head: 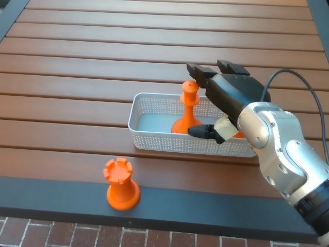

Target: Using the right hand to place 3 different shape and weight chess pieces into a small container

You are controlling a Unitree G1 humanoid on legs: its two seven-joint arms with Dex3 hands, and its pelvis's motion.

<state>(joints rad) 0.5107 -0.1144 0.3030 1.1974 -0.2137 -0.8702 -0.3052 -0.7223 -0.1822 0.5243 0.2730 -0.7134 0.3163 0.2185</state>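
A white basket point(154, 135) sits in the middle of the brown wooden table point(77, 77), and an orange chess piece with a round top point(188, 109) stands up inside it. The right hand point(226, 103) is just right of that piece with its fingers spread wide - it holds nothing. Another orange piece - shaped like a castle tower point(121, 183) - stands alone at the lower left, on the table's dark edge.

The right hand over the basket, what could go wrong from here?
1. The open right hand has fingers and thumb on either side of the upright pawn in the white basket; pulling away could knock it over.
2. The rook stands on the table's dark front edge, so a clumsy grasp might push it off.
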